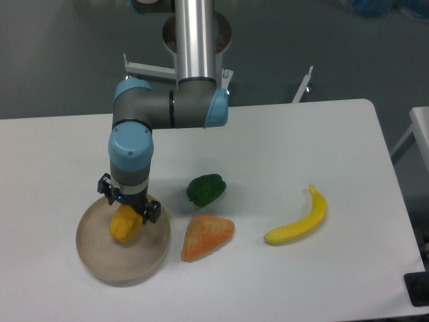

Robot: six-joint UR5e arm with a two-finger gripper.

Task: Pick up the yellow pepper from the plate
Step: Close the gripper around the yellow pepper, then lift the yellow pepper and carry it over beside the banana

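Gripper (129, 213) down over the plate (97, 258), directly above the yellow pepper (125, 225), which sits in the plate's upper middle. Fingers clamped on the pepper's top, merely around it or still above it, cannot tell. Any lift goes straight up, well clear of the green pepper (206, 189) and orange wedge (207, 235).

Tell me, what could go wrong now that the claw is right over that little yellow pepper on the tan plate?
The two-finger gripper is right over the small blocky yellow-orange pepper, hiding whether, and how well, the fingers bracket it. If they catch only the rounded top, it may slip out on lifting. The pepper rests inside the round shallow beige plate, so pressing down or an off-centre pull could drag or tip the dish. The orange triangular wedge lies just beside the rim and could get nudged.
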